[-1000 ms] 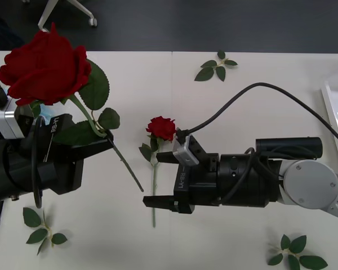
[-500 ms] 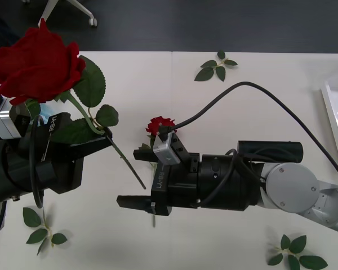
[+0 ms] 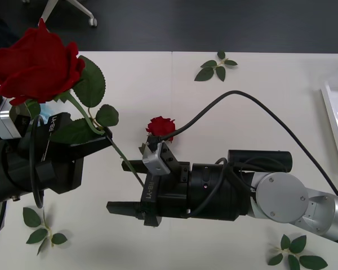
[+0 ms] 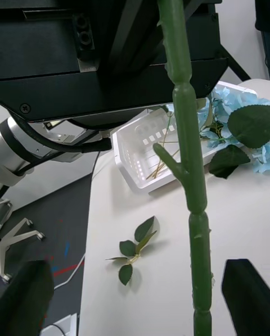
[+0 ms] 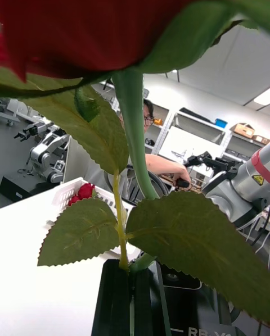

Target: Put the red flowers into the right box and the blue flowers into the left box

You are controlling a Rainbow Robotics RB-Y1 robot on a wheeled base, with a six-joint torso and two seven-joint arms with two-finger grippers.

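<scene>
L gripper [image 3: 104, 138]: fingers clamped on stem of a large red rose [image 3: 36, 64], held up off the table [image 3: 242, 112]; bloom well above and behind the fingertips, leaves just beside them, stem tail running down past the tips toward the R gripper. L wrist view: stem pinched between the black fingers [image 5: 121, 296], leaves spread just over them.

R gripper [image 3: 124, 185]: fingers apart, black, lying level over the table; tail of the held stem passes between them, no contact made out. R wrist view: thick green stem [image 4: 188, 162] standing in the gap between finger tips [image 4: 247, 291].

Second, smaller red rose [image 3: 160, 126] flat on table, just behind R gripper body.

Beyond the fingers in R wrist view: left box [image 4: 132, 150], white, blue flowers [image 4: 230, 103] at its far side. Right box [image 3: 331, 112] at table edge, well apart from R fingers.
</scene>
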